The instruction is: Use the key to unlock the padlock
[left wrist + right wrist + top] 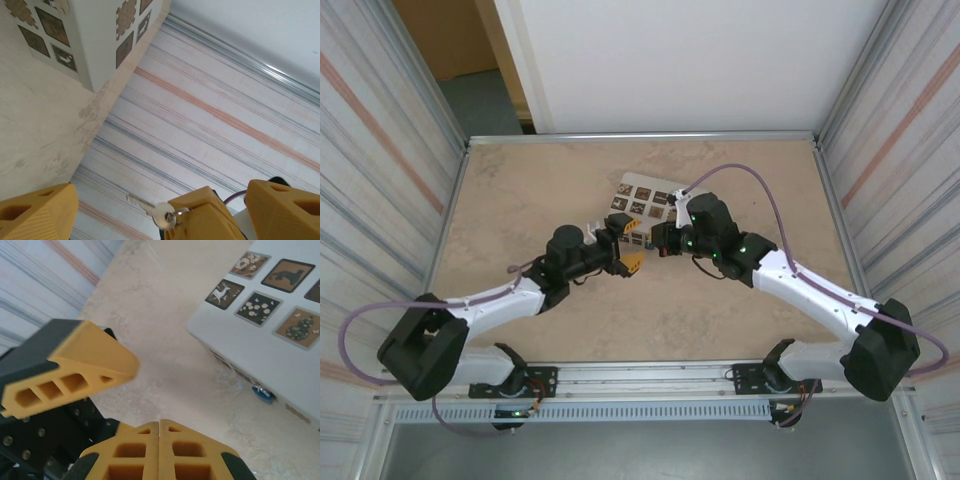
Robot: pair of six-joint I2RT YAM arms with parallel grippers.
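Your right hand (159, 426) is clamped on the key (149, 207); your left hand (626, 246) gapes empty. The padlock (262, 393) hugs the white box (250, 350) on the counter (165, 340). It looks tiny, light and slick, so pinch its blue body.

— The box (250, 345)?
— White, with dark brown picture squares. The table (520, 200) is beige, marbled.
— The padlock (263, 394)?
— Blue. The key (159, 212) is silvery, and the walls (210, 125) are pale with grey and reddish stripes.
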